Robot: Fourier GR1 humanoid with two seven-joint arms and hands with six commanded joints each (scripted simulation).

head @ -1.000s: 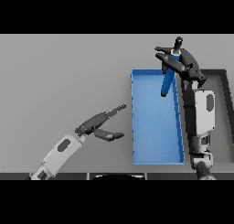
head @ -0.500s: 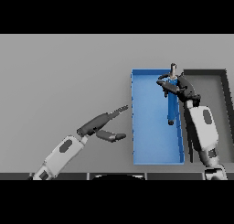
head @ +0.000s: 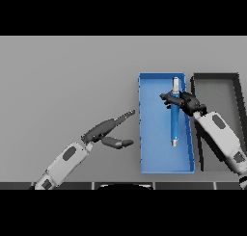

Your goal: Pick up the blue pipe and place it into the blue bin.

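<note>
Blue on blue made up the right of centre in the head view: the pipe lay lengthways inside the bin, pale-capped at its far end and silvery at the near tip. My right hand reached over the bin's right wall, its dark fingers curled round the pipe's upper part, thumb side toward the frame's left. I could not tell whether the pipe rested on the floor of the bin or hung just above it.

I judged the placing step nearly done. The next move called for uncurling those fingers so the pipe settled flat, then lifting the hand clear without dragging it along.

The pipe looked like a slim, smooth, rigid cylinder, likely to roll a little once freed, though the bin's low straight walls would hold it. The bin was a shallow rectangle with a plain matte floor. Just beside it, at the right edge, sat a dark grey tray of like shape, and my forearm crossed it. The table was flat, even grey.

My left hand hovered over the table in the lower left of centre, fingers straight and spread from the thumb, holding nothing.
</note>
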